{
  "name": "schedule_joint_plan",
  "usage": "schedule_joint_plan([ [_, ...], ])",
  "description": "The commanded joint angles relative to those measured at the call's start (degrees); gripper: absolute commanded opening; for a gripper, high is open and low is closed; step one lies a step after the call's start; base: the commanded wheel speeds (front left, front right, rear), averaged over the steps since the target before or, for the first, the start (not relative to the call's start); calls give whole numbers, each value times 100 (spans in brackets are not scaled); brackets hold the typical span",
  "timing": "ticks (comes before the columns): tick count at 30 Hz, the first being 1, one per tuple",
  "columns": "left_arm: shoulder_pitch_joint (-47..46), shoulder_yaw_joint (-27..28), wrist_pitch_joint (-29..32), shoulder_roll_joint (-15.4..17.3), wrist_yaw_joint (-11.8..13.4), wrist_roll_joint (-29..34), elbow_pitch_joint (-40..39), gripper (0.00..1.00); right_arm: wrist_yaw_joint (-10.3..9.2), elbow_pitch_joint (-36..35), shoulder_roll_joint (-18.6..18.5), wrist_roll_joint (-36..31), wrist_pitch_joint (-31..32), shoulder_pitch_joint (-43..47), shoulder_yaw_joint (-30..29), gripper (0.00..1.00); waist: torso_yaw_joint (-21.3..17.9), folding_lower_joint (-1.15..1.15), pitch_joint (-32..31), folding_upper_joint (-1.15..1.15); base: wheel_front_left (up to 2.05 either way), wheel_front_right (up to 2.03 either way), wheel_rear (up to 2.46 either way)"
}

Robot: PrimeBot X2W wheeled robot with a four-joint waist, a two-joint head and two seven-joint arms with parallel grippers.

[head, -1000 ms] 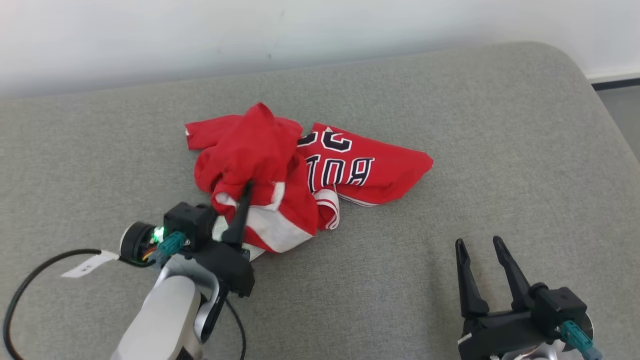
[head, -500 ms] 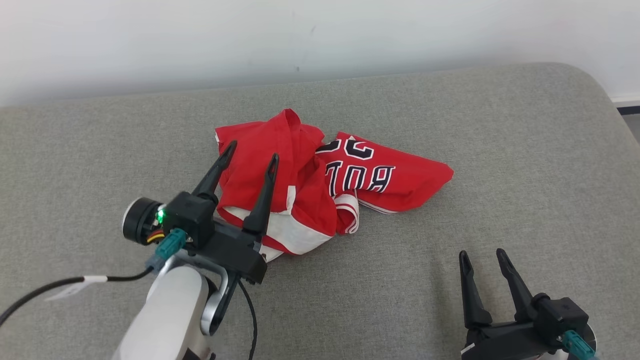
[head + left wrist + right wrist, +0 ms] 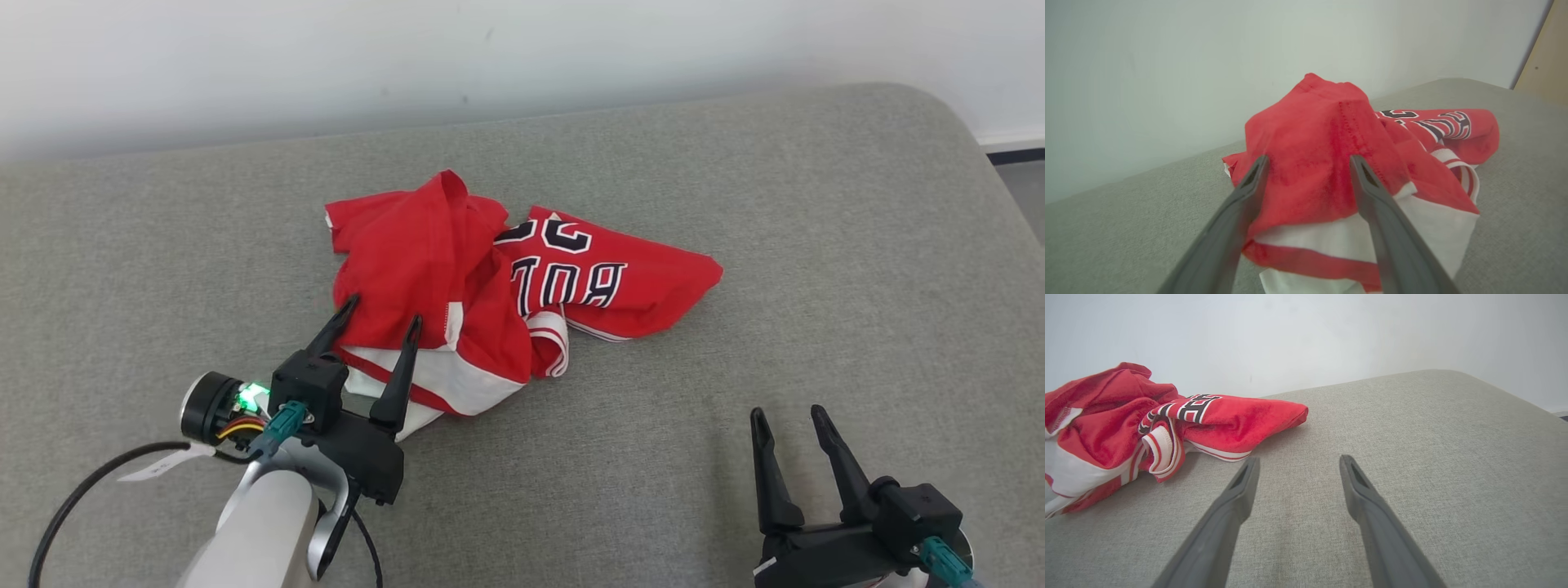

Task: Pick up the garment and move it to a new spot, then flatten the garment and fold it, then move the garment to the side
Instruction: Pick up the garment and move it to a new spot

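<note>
Left end effector (image 3: pixel 385 309), lower left of the head view: a second ago it was clamped on a bunch of red cloth. Now it has let go, with fingers spread wide and nothing between them. It has backed off toward the lower left, and its tips sit over the white-and-red hem.

The red basketball jersey (image 3: pixel 408 245) is at frame centre, dropped in a crumpled heap on the grey upholstered cushion (image 3: pixel 735 180). The lettered panel is splayed to the right and one fold stands up at the top.

Right end effector (image 3: pixel 787 411), lower right: unchanged, fingers apart and empty, well clear of the jersey.

Read: the relocate step looks finished. The jersey is not flat at all, so spreading comes next, likely by regrasping the hem or corners with both arms.
</note>
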Motion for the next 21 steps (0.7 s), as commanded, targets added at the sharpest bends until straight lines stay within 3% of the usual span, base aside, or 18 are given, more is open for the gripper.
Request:
schedule_joint_plan([
  [1,-44,7,-8,-7,17,-21,124,100,-12,12,-9,12,-6,-48,-21,100,-58,0,29,0,0,0,0],
  [5,-132,6,-4,-52,2,-93,432,100,-12,22,-9,20,-6,-32,-22,100,-103,0,17,0,0,0,0],
  [7,-137,-22,6,-70,-29,-130,569,42,-12,25,-9,27,-6,-11,-34,100,-111,0,-5,0,0,0,0],
  [8,-147,-34,-6,-75,-30,-140,625,0,-12,27,-8,27,-6,1,-34,100,-112,0,-18,0,0,0,0],
  [16,-306,-118,-66,-127,-90,-147,844,0,-12,35,-8,24,-6,51,-43,100,-52,0,-137,0,0,0,0],
  [21,-706,-206,-104,-182,-197,-203,350,0,-12,33,-9,25,-6,162,-107,100,86,0,-275,0,0,0,0],
])
